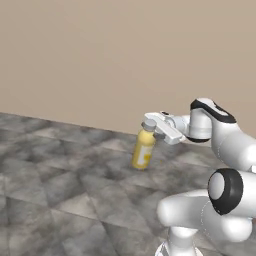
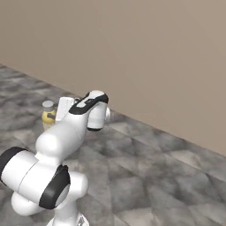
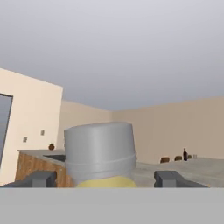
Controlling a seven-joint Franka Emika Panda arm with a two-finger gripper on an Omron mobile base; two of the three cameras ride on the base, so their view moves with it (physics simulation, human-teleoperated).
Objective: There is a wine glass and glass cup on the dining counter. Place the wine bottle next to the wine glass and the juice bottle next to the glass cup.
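L to R in the left base view: bare grey marbled floor (image 1: 55, 170) under a plain beige wall (image 1: 100, 50), then the juice bottle (image 1: 143, 149) about mid-frame. It is leaning a bit, its base hanging clear over the floor tiles w/ a dark patch beneath, not resting on anything I can see. The hand (image 1: 149, 128) sits right at its neck and cap, and the white arm reaches in roughly level from the R. In the right base view I see the bottle (image 2: 47, 115) at the L edge of the arm, cap up and half hidden behind the forearm, w/ floor (image 2: 154, 167) running off to the R. In the hand view a wood-fronted counter (image 3: 33, 168) is far L w/ a small brown pot (image 3: 51, 146) on top. The bottle's big grey cap (image 3: 99, 151) is dead centre w/ a sliver of yellow shoulder below it. One dark fingertip (image 3: 43, 178) stands on each side, spread wide. The contact pts themselves are cut off at the bottom, but since the bottle is off the floor, I read it as gripped, jaws well apart around it. Far R, across the room, the wine bottle (image 3: 184, 154) stands upright on a pale worktop (image 3: 205, 166), near its back edge, w/ two small brown items (image 3: 165, 159) just L of it. They are too small to ID.
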